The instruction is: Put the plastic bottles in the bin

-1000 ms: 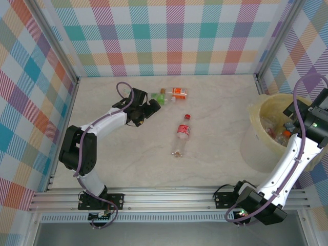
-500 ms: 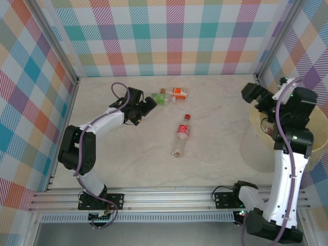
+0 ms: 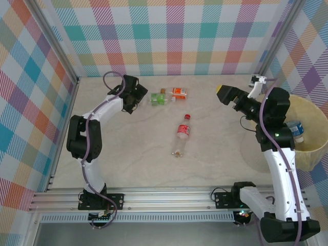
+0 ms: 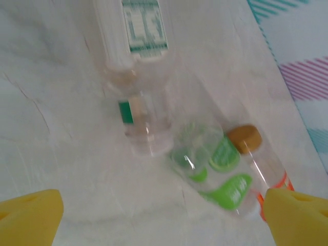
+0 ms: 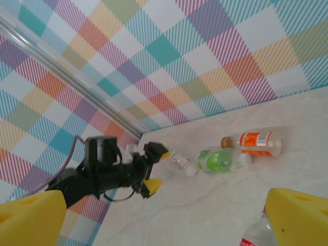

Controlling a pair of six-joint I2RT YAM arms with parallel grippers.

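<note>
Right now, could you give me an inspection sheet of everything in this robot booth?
Surface: pale marbled table.
Job's things: red-label bottle, green-label bottle and orange-label bottle lie on the table; blue-label bottle sits in the bin.
Clutter: nothing seen.
Grippers: left gripper open, facing the green-label bottle; right gripper open, empty, above the table.
Cables: purple cables run along both arms.
Surroundings: checked walls, metal rail at near edge.

Clear, glossy plastic bottles (image 3: 182,134) on smooth marbled tabletop (image 3: 218,154).
</note>
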